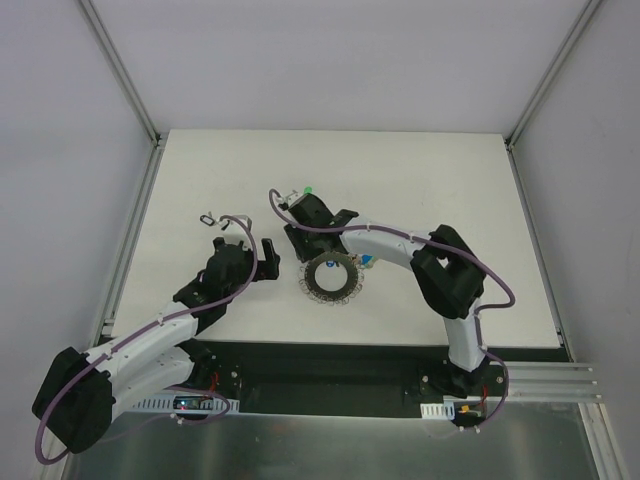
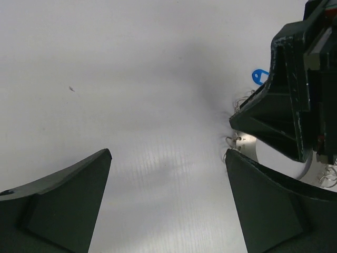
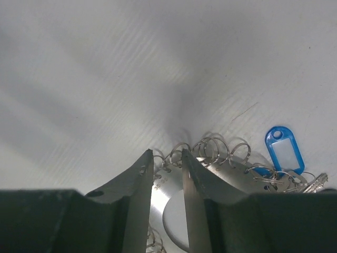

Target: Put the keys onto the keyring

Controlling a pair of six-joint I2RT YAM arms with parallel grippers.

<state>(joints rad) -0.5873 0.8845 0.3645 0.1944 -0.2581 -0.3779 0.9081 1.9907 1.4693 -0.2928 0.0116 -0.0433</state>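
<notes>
The keyring (image 1: pixel 331 278) is a flat silver ring with small wire loops round its rim, lying mid-table. My right gripper (image 1: pixel 304 256) stands over its far-left rim. In the right wrist view the right gripper (image 3: pixel 167 154) has its jaws drawn narrow around a small wire loop on the keyring (image 3: pixel 171 184). A blue-headed key (image 3: pixel 284 149) hangs on the rim at the right; it also shows in the top view (image 1: pixel 368 262). A green-headed key (image 1: pixel 310 189) lies behind the right wrist. My left gripper (image 1: pixel 256 262) is open and empty left of the ring, over bare table (image 2: pixel 168 153).
A small dark and silver item (image 1: pixel 208 218) lies on the table beyond the left gripper. In the left wrist view the right gripper's black body (image 2: pixel 284 105) stands close at the right, over the ring's edge (image 2: pixel 246 144). The white table ends at metal rails on both sides.
</notes>
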